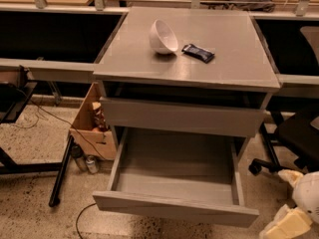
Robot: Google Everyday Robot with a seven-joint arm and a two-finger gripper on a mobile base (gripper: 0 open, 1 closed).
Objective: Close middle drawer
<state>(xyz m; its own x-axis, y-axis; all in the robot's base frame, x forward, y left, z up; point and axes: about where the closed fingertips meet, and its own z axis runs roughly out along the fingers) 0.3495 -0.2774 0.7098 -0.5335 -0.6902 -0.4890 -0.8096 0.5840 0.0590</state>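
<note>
The middle drawer [174,176] is pulled far out of the grey cabinet [199,68]. Its plain grey inside is bare, and its flat front [174,209] faces me at the bottom of the view. Above it, the taller-fronted drawer [182,117] stands slightly out from the cabinet. The lowest drawer is hidden under the open one. My gripper [294,210], white and cream, is at the bottom right corner. It is to the right of the middle drawer's front and apart from it.
A white bowl [163,36] lies tipped on the cabinet top beside a dark snack packet [198,53]. A cardboard box [92,123] with cans stands on the floor to the left. A black office chair [296,138] is to the right. Cables run across the floor.
</note>
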